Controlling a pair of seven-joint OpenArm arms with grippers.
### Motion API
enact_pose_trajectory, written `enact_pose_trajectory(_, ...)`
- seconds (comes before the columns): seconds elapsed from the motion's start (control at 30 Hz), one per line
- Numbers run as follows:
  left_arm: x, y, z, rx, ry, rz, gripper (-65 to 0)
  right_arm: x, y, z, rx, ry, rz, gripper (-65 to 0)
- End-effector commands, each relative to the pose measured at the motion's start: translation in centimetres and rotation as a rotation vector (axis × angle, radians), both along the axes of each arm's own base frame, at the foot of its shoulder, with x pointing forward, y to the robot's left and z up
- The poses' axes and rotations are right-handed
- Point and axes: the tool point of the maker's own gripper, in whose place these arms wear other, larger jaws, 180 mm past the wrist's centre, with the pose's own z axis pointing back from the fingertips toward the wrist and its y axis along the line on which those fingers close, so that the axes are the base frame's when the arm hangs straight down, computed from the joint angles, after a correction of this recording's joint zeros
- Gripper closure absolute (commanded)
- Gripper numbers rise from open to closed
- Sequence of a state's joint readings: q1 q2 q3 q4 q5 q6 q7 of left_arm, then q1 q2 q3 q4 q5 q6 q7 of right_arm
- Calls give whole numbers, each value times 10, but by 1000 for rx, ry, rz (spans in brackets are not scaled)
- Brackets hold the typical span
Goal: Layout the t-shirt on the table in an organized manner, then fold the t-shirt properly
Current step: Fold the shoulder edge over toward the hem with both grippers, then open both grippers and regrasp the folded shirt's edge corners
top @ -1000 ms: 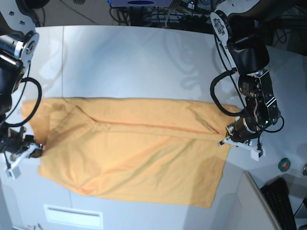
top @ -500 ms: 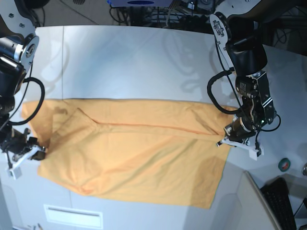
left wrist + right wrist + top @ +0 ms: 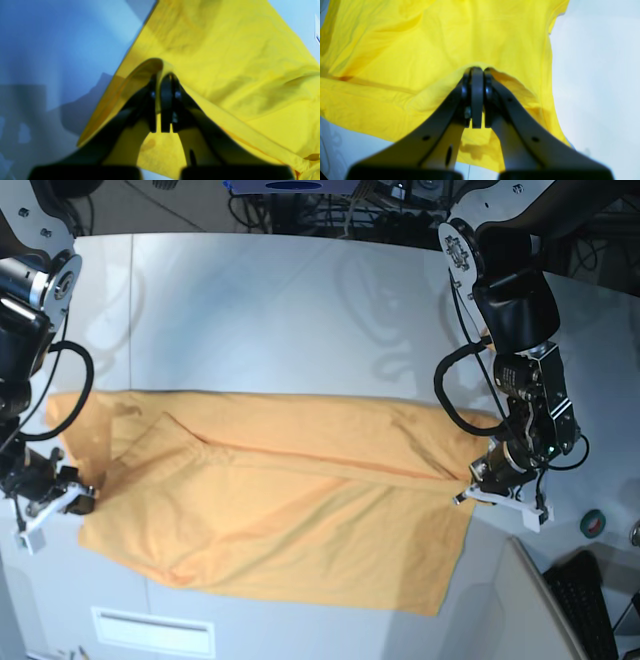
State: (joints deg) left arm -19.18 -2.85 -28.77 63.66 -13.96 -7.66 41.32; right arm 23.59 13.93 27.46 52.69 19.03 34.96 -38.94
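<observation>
T-shirt (image 3: pixel 280 510) lies spread on the table (image 3: pixel 280 310); your left gripper (image 3: pixel 161 82) and right gripper (image 3: pixel 477 72) each pinch an edge. Uneven pulling risks fresh wrinkles or slippage.

Item count: one t-shirt (image 3: pixel 280 510); one table (image 3: pixel 280 310); two grippers, left gripper (image 3: pixel 478 478) and right gripper (image 3: pixel 75 495); one tape roll (image 3: pixel 594 523).

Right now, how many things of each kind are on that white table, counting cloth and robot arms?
Orange soft-fabric t-shirt: 1
Robot arms with their fingers pinching the shirt's edges: 2, the left gripper and the right gripper
White table: 1
Total: 4
</observation>
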Motion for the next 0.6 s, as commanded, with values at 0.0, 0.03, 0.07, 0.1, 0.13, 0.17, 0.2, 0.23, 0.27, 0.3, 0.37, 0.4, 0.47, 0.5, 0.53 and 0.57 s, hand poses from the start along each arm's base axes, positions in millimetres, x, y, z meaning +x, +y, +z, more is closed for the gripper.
enact_pose_trajectory(0.0, 15, 3, 20, 9, -65, 6, 0, 16, -8, 23, -3, -74, -14, 0)
enact_pose_trajectory(0.03, 15, 4, 20, 8, -66, 8, 0, 16, -8, 23, -3, -74, -14, 0)
enact_pose_trajectory(0.07, 15, 5, 20, 7, -66, 11, 0, 16, -8, 23, -3, -72, -14, 0)
enact_pose_trajectory(0.1, 14, 6, 20, 6, -66, 14, 0, 16, -8, 23, -3, -72, -14, 0)
enact_pose_trajectory(0.13, 13, 6, 18, 3, -63, 17, -95, 16, -8, 23, -4, -74, -15, -50)
enact_pose_trajectory(0.17, 12, 6, 18, 2, -61, 21, -184, 16, -8, 24, -5, -75, -15, -102)
enact_pose_trajectory(0.2, 12, 7, 17, 0, -58, 32, -273, 16, -9, 24, -5, -76, -17, -152)
enact_pose_trajectory(0.23, 12, 9, 18, 0, -58, 42, -369, 15, -10, 24, -3, -75, -21, -192)
enact_pose_trajectory(0.27, 12, 10, 19, 2, -60, 47, -456, 14, -10, 23, -3, -73, -22, -230)
enact_pose_trajectory(0.3, 13, 10, 21, 2, -69, 49, -533, 14, -10, 24, -2, -76, -21, -251)
enact_pose_trajectory(0.37, 19, 12, 27, 11, -120, 65, -627, 8, -13, 24, -20, -86, -22, -260)
enact_pose_trajectory(0.4, 22, 13, 30, 1, -156, 79, -642, 7, -12, 27, -29, -99, -19, -261)
enact_pose_trajectory(0.47, 17, 16, 29, -42, -196, 114, -635, -1, -7, 31, -38, -126, -27, -263)
enact_pose_trajectory(0.5, 12, 14, 25, -72, -197, 123, -627, -6, -12, 34, -36, -141, -53, -264)
enact_pose_trajectory(0.53, 6, 13, 20, -106, -195, 135, -619, -13, -17, 36, -31, -148, -83, -264)
enact_pose_trajectory(0.57, -3, 11, 13, -143, -190, 148, -609, -23, -21, 34, -21, -144, -119, -264)
